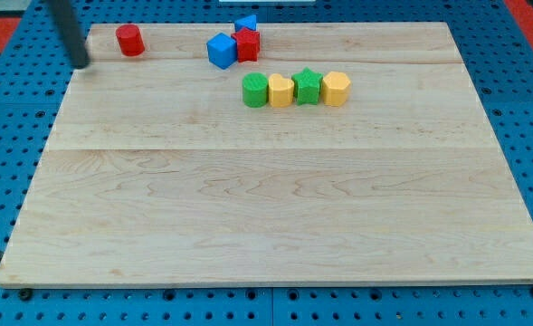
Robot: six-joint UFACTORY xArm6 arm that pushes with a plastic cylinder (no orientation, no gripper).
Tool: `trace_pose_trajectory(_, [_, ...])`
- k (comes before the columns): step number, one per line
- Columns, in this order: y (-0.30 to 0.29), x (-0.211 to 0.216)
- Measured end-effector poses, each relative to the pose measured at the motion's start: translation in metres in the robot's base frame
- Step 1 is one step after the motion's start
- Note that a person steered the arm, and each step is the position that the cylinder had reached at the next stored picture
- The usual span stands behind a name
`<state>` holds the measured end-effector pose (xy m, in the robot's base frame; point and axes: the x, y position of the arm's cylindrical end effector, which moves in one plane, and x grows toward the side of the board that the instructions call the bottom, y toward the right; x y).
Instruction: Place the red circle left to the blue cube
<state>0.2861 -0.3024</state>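
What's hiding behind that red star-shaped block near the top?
A blue block pokes out behind the red star, toward the view's top. Only its upper part shows; the rest is covered, so its shape is unclear.

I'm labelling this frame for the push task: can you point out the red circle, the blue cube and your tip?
red circle [130, 40], camera view, front face of the cylinder.
blue cube [221, 51], camera view, front face.
my tip [83, 63], camera view, the rod's very end, left of the red circle.
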Motion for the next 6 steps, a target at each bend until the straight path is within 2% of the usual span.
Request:
trace_pose_trajectory(1, [0.033,-0.065])
trace_pose_trajectory(2, [0.117,-0.065])
trace_pose_trajectory(3, [0.162,-0.068])
trace_pose_trajectory(4, [0.1,-0.077])
trace_pose_trajectory(5, [0.063,-0.079])
trace_pose_trajectory(6, [0.055,-0.061])
